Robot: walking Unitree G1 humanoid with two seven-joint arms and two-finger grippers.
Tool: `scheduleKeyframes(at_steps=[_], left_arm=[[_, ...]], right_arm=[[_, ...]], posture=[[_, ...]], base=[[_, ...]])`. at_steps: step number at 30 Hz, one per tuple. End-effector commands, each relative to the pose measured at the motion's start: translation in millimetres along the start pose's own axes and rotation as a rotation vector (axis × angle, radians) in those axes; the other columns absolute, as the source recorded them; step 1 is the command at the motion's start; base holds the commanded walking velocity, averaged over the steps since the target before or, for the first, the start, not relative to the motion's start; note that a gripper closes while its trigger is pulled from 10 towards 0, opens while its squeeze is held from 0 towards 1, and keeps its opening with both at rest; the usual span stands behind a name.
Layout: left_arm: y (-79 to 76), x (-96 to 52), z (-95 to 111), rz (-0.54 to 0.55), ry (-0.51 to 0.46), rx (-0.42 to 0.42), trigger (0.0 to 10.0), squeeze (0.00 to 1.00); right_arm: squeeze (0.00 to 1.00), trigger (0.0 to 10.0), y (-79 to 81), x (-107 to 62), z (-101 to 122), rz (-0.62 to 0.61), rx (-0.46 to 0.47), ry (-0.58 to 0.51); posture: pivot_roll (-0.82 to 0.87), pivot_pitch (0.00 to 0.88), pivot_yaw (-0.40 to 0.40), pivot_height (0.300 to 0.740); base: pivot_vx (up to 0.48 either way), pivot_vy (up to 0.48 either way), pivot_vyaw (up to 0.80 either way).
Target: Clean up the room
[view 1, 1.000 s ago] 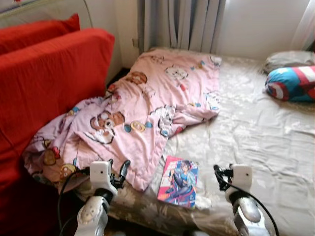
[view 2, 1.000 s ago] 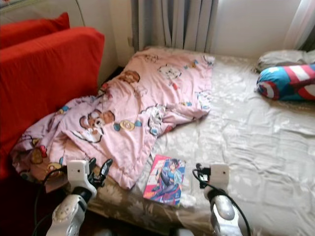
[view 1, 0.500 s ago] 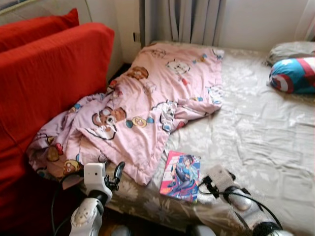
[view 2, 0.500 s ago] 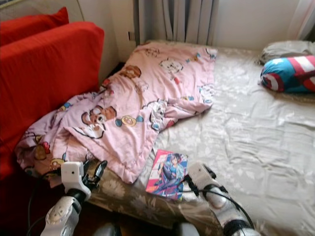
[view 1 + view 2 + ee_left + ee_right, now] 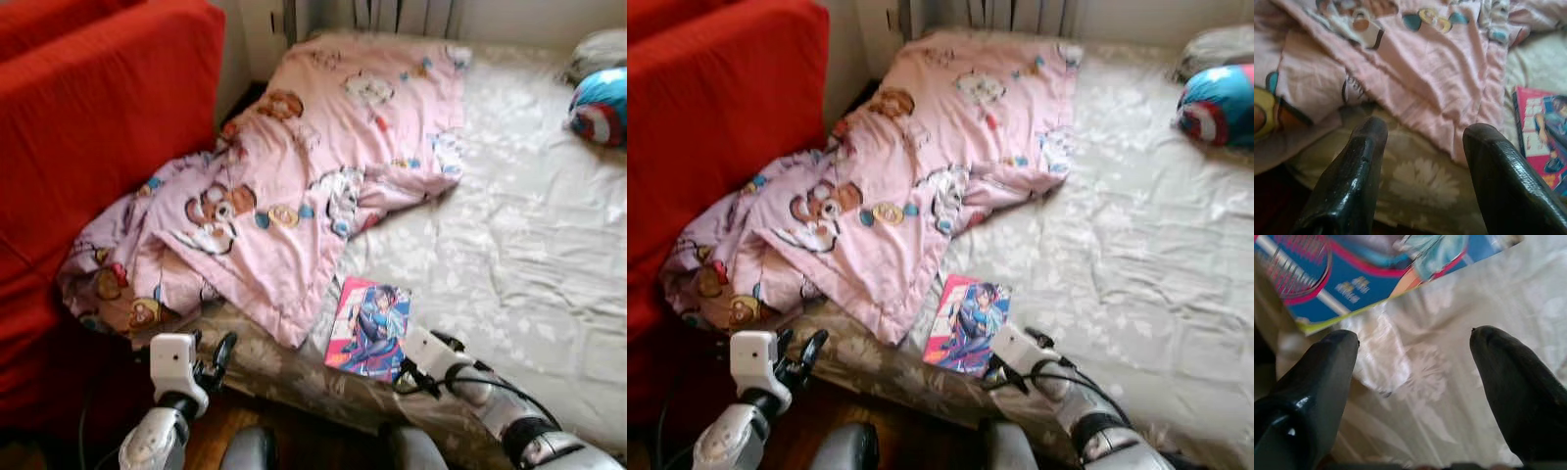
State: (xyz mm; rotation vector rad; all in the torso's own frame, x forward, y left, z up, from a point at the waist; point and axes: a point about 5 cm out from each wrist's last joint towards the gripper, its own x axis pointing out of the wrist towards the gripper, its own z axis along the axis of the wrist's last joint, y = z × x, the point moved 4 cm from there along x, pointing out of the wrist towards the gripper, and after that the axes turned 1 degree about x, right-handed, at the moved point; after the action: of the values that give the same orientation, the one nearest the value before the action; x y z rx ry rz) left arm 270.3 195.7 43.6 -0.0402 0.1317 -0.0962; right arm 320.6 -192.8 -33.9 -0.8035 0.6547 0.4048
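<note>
A colourful comic book (image 5: 370, 327) lies flat on the beige flowered bed sheet (image 5: 509, 245), near the bed's front edge. My right gripper (image 5: 409, 370) is low over the sheet at the book's near right corner, open, with the book's edge (image 5: 1352, 289) just past its fingertips and nothing between them. A crumpled pink cartoon blanket (image 5: 294, 186) covers the bed's left half and spills toward the sofa. My left gripper (image 5: 210, 352) hangs open before the bed's front left edge, facing the blanket's hem (image 5: 1449, 127).
A red sofa (image 5: 88, 127) stands close on the left. A blue, red and white round pillow (image 5: 600, 106) and a grey pillow (image 5: 600, 47) lie at the bed's far right. Wooden floor (image 5: 211, 441) shows below the bed edge.
The view has tilted downward and come closer to the bed. My right gripper has dropped from upright to low beside the book's near corner. The left arm has shifted and dropped slightly.
</note>
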Motion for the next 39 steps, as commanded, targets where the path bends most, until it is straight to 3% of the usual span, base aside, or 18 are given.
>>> scheduleKeyframes(at_steps=[1,16,30,31,32,33,34,35,36,38,39], left_arm=[[5.3,-9.0,-2.9,0.009,0.029,0.0,10.0,0.0],[9.1,-28.5,-6.8,0.02,0.09,0.009,10.0,0.0],[9.3,-33.4,-3.4,0.028,0.098,0.014,10.0,0.0],[9.4,-33.3,-2.6,0.03,0.096,0.014,10.0,0.0],[9.4,-33.3,-2.6,0.03,0.096,0.014,10.0,0.0],[9.2,-33.1,-2.1,0.03,0.095,0.014,10.0,0.0],[9.1,-32.2,-0.4,0.031,0.089,0.013,10.0,0.0],[8.7,-31.6,0.6,0.031,0.086,0.013,10.0,0.0],[8.5,-31.4,1.0,0.031,0.084,0.013,10.0,0.0],[8.3,-31.1,1.3,0.031,0.084,0.012,10.0,0.0],[8.4,-31.0,1.6,0.031,0.083,0.011,10.0,0.0]], right_arm=[[0.0,10.0,1.3,-0.8,-7.1,0.021,-0.009,0.033],[0.0,10.0,-10.0,-1.0,-5.9,0.022,-0.021,0.059],[0.0,10.0,-9.7,-1.0,-9.2,0.026,-0.037,0.092],[0.0,6.0,-9.3,-1.0,-9.6,0.027,-0.036,0.093],[0.0,6.0,-9.3,-1.0,-9.6,0.027,-0.036,0.093],[0.0,4.1,-8.9,-1.0,-9.7,0.028,-0.038,0.094],[0.0,0.4,-7.8,-0.9,-9.7,0.03,-0.039,0.093],[0.0,0.0,-6.6,-0.8,-9.7,0.034,-0.038,0.093],[0.0,1.6,-6.3,-0.8,-9.8,0.036,-0.039,0.093],[0.0,1.6,-6.1,-0.8,-9.9,0.036,-0.04,0.094],[0.0,10.0,-3.6,-0.8,-10.9,0.05,-0.041,0.1]], posture=[[0.12,0.278,0.055,0.651],[0.15,0.306,0.068,0.651],[0.17,0.303,0.07,0.651],[0.17,0.301,0.069,0.651],[0.17,0.301,0.069,0.651],[0.17,0.301,0.069,0.651],[0.17,0.303,0.07,0.651],[0.17,0.301,0.069,0.651],[0.17,0.3,0.069,0.651],[0.17,0.3,0.069,0.651],[0.17,0.3,0.069,0.651]], base=[[0.0,0.0,0.0],[0.0,0.0,0.0],[0.0,0.0,0.0],[0.0,0.0,0.0],[0.0,0.0,0.0],[0.0,0.0,0.0],[0.0,0.0,0.0],[0.0,0.0,0.0],[0.0,0.0,0.0],[0.0,0.0,0.0],[0.0,0.0,0.0]])
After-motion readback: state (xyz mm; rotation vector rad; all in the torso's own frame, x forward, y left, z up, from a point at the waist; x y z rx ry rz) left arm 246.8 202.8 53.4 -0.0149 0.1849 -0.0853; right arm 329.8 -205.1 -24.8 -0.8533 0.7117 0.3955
